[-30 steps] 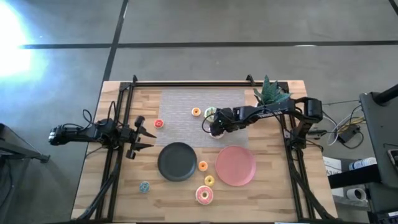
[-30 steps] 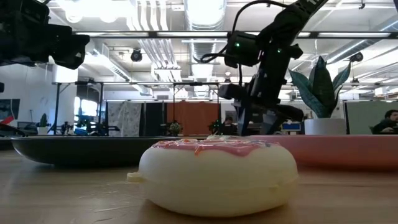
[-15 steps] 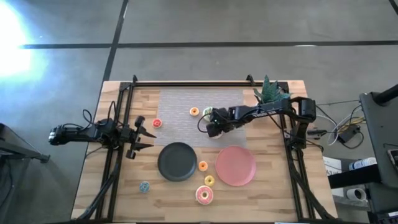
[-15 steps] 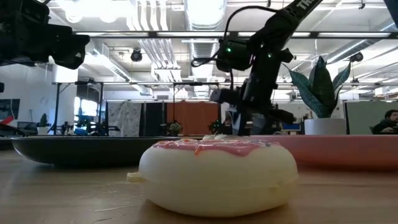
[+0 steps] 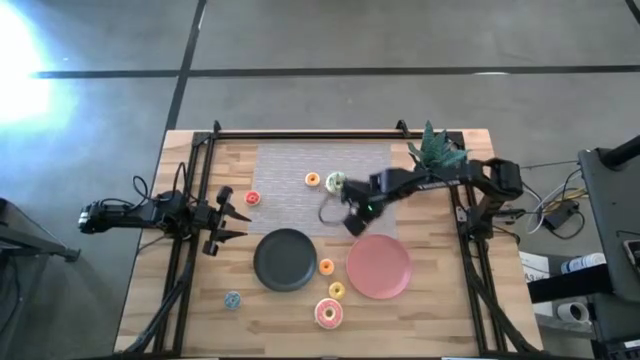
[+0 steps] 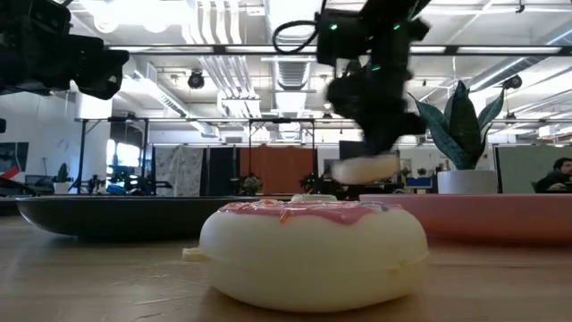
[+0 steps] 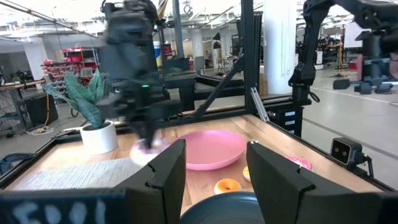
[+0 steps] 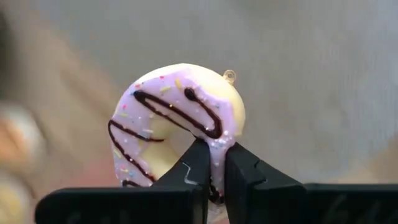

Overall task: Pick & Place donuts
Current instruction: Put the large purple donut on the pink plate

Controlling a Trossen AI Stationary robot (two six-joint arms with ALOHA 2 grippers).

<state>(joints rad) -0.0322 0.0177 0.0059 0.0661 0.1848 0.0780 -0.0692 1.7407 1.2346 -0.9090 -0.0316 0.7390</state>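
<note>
My right gripper (image 5: 355, 221) hangs over the mat's near edge, by the pink plate (image 5: 380, 266), shut on a pink-frosted donut (image 8: 177, 124) with dark drizzle. That donut also shows in the low view (image 6: 365, 167). A green donut (image 5: 336, 182) and an orange one (image 5: 312, 180) lie on the grey mat. A red donut (image 5: 252, 198) lies near my left gripper (image 5: 237, 217), which waits open at the table's left. Orange (image 5: 326, 266), yellow (image 5: 337, 290), white-pink (image 5: 328, 313) and teal (image 5: 232, 299) donuts lie flat on the wood around the black plate (image 5: 285, 260). My right gripper pinches one stretch of the donut's ring (image 8: 215, 140) between its two fingertips (image 8: 198, 163). The rest of the ring stands out beyond the fingertips, frosted face turned up. In the low view the donut hangs below the gripper, clear of the table.
A potted plant (image 5: 435, 150) stands at the far right corner. Black frame rails (image 5: 190, 230) run along both sides of the table. The grey mat (image 5: 290, 170) covers the far middle.
My right gripper has shut on the pink-frosted donut on the mat, lifted it clear, and moved a little toward the near edge and the pink plate.
</note>
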